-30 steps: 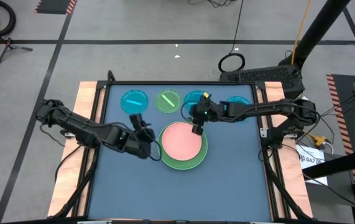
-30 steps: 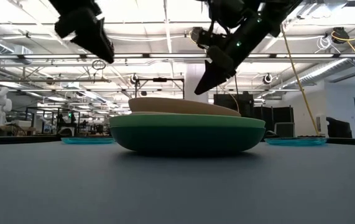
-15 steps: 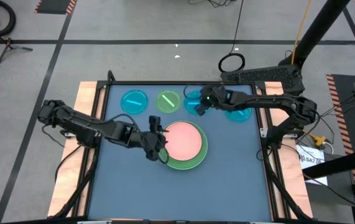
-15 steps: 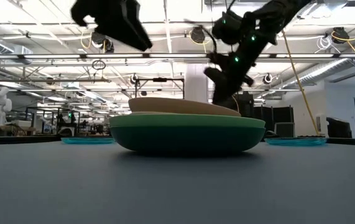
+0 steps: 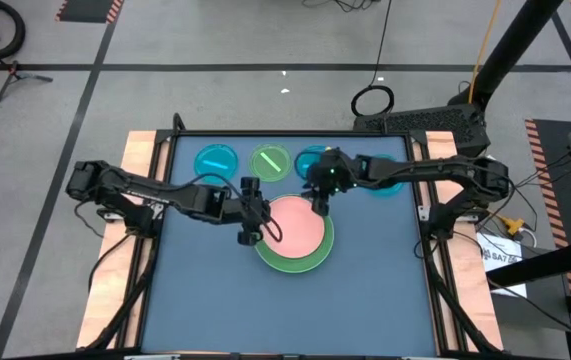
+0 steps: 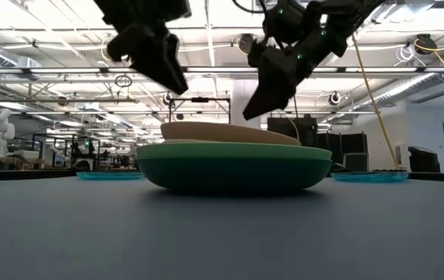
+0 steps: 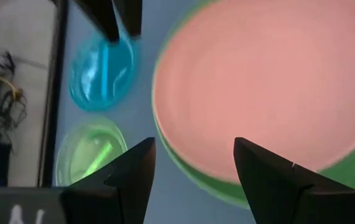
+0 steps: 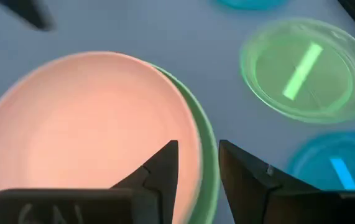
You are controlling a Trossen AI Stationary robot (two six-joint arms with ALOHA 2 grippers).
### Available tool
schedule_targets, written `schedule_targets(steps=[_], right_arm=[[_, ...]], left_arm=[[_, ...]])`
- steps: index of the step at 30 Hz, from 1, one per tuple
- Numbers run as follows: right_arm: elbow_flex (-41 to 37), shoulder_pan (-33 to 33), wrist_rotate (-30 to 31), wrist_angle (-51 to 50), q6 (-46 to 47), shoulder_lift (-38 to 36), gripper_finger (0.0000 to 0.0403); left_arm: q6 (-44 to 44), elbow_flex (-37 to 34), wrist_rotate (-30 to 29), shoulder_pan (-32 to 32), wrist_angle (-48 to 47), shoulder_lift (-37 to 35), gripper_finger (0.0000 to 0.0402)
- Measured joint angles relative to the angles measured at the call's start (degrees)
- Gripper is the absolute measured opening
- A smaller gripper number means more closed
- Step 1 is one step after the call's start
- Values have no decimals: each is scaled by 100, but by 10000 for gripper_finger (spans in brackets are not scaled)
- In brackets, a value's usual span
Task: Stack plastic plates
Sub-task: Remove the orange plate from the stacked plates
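Pink opaque plastic, the round plate sits nested in the larger light green plastic plate at the centre of the high view; the low view shows the pair as one stack, the pink rim riding slightly tilted above the green bowl. This stack appears to be the collection point for the remaining plates.

Four small translucent plates lie in a row along the upper edge of the blue table: a cyan one at upper left, a lime one beside it, then two more cyan ones, and, partly covered by the right arm.

The left gripper hangs over the stack's left rim, fingers about half open and holding nothing (its wrist view shows the pink rim between them, not touched).

The right gripper hovers above the stack's upper rim, fingers parted by a narrow gap, empty. Both grippers are placed at the rim, probably to square the pink plate.
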Motion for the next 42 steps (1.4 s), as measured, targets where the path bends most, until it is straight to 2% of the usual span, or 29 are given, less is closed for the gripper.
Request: schedule_targets(steps=[8, 13, 18, 24, 31, 37, 42], right_arm=[[-4, 318, 54, 450, -43, 463, 107], [-4, 409, 721, 413, -78, 955, 107], [-2, 436, 765, 491, -15, 1107, 105], [-2, 429, 770, 661, 18, 1113, 81], [-2, 431, 763, 730, 27, 1113, 11], [-2, 429, 777, 724, 81, 963, 8], [-2, 416, 776, 603, 141, 555, 5]], left_arm=[[-17, 9, -8, 78, 76, -11, 223], [-44, 9, -16, 72, 72, -11, 223], [-33, 9, -25, 73, 78, -11, 223], [-31, 9, -26, 74, 79, -12, 223], [-30, 9, -26, 74, 73, -12, 223], [-30, 9, -26, 74, 70, -13, 223], [-29, 9, -26, 74, 53, -13, 223]])
